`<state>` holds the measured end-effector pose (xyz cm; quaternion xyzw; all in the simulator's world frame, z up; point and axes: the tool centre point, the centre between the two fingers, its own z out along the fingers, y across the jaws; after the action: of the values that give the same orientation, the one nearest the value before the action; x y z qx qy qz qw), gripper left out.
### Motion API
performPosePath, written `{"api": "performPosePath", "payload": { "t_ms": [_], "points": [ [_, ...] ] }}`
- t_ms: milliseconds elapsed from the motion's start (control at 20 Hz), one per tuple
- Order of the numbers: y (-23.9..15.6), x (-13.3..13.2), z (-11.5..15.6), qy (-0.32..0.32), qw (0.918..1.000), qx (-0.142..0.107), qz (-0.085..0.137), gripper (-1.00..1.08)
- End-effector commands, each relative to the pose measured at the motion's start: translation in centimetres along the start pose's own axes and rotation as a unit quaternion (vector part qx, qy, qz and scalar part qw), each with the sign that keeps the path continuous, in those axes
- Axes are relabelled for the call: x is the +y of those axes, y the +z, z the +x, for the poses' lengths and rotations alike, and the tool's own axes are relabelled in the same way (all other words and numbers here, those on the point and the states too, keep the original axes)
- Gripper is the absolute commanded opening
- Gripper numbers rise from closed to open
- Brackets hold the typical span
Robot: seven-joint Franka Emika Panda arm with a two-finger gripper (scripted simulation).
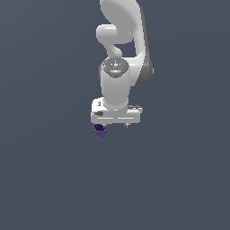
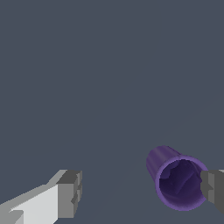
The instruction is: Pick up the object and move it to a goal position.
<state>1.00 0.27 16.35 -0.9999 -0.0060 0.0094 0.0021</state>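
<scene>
The object (image 2: 177, 181) is a small dark purple cup with its hollow opening turned toward the wrist camera. In the wrist view it sits between my two fingers, close against one grey fingertip (image 2: 213, 188) and far from the other one (image 2: 70, 194). My gripper (image 2: 142, 192) is open wide, with the jaws far apart. In the exterior view the cup (image 1: 100, 130) shows just below the white hand, toward the exterior view's left. The gripper (image 1: 113, 125) hangs pointing down from the white arm, and its short fingers are mostly hidden by the hand.
A plain dark grey surface (image 1: 179, 179) fills both views. The white arm (image 1: 121, 40) rises above the gripper toward the top of the exterior view. No other objects and no goal marker are visible.
</scene>
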Motion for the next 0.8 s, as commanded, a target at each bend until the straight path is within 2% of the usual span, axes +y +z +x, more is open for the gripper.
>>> {"api": "performPosePath", "payload": {
  "t_ms": [0,300,750],
  "points": [
    [0.0,0.0,0.0,0.000,1.0000,0.000,0.000,0.28],
    [-1.1,1.6,0.4,0.009,0.9999,0.009,-0.002,0.28],
    [-0.7,1.8,0.3,0.031,0.9995,0.009,-0.001,0.28]
  ]
}}
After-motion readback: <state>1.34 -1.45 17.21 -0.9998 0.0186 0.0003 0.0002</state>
